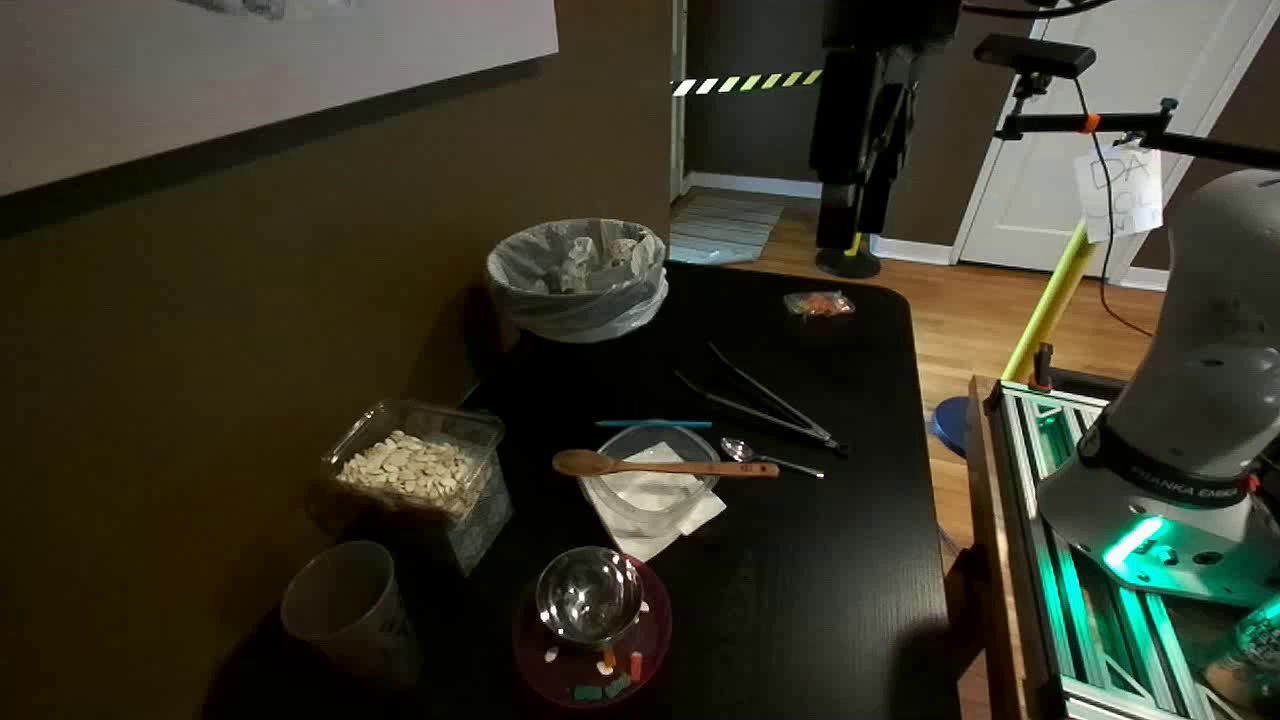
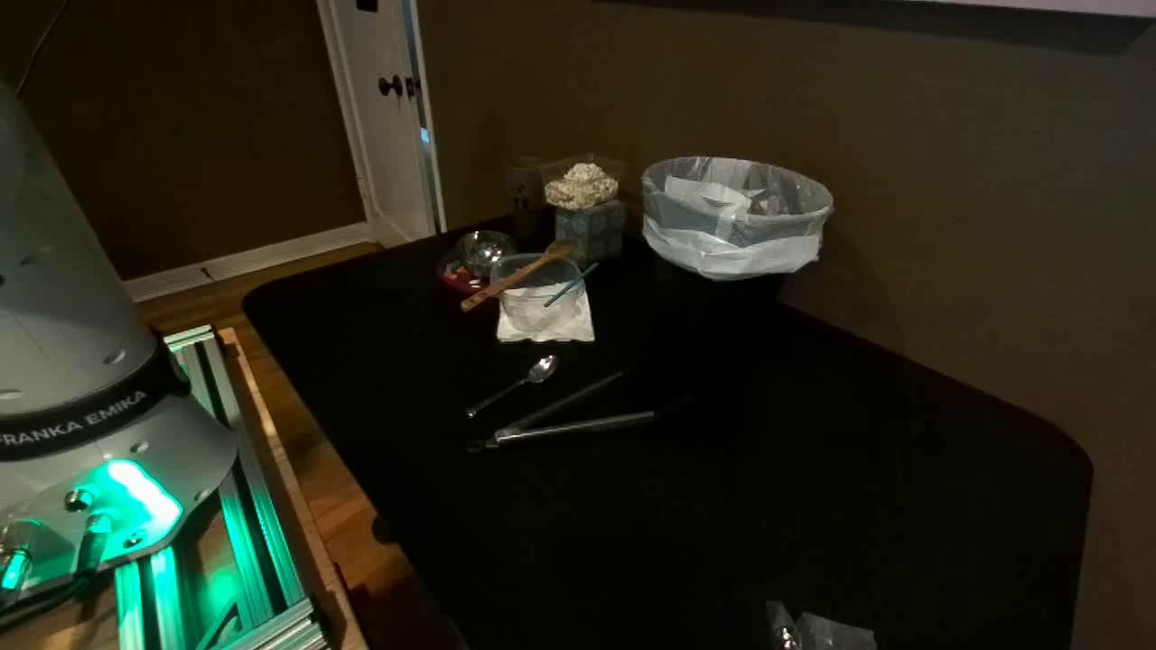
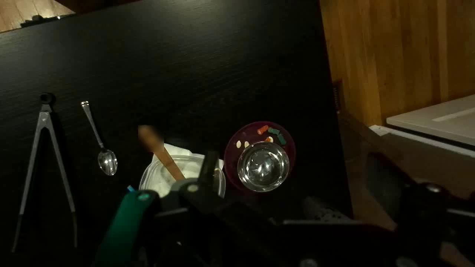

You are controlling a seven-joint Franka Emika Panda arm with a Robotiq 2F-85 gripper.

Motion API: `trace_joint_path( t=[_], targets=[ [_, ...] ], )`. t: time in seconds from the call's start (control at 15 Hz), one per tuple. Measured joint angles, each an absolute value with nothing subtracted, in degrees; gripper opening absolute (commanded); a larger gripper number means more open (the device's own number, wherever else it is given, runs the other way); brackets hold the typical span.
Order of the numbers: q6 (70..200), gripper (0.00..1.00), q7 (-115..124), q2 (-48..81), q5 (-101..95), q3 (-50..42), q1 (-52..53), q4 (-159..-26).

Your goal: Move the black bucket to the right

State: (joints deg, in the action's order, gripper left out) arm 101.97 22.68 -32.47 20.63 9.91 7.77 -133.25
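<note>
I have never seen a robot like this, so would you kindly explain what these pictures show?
The machine is a single robot arm fixed beside a dark table. Its grasping end, a black gripper, hangs in the air in an exterior view. Two pictures are taken from outside the robot; the wrist view comes from the arm, looking down. On the table are tongs, a metal spoon, and a clear tub with a wooden spoon across its top. A metal bowl stands on a purplish plate. Near the wall is the lined black bucket, which the robot is meant to move. In the wrist view the gripper's jaws stand apart, with nothing held between them.
</note>
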Motion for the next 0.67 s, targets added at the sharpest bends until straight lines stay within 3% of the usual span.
trace_joint_path(
  t=[0.67],
  targets=[
    [111.0,1.0,23.6,-29.1,10.1,9.7,0.0,-132.0]
  ],
)
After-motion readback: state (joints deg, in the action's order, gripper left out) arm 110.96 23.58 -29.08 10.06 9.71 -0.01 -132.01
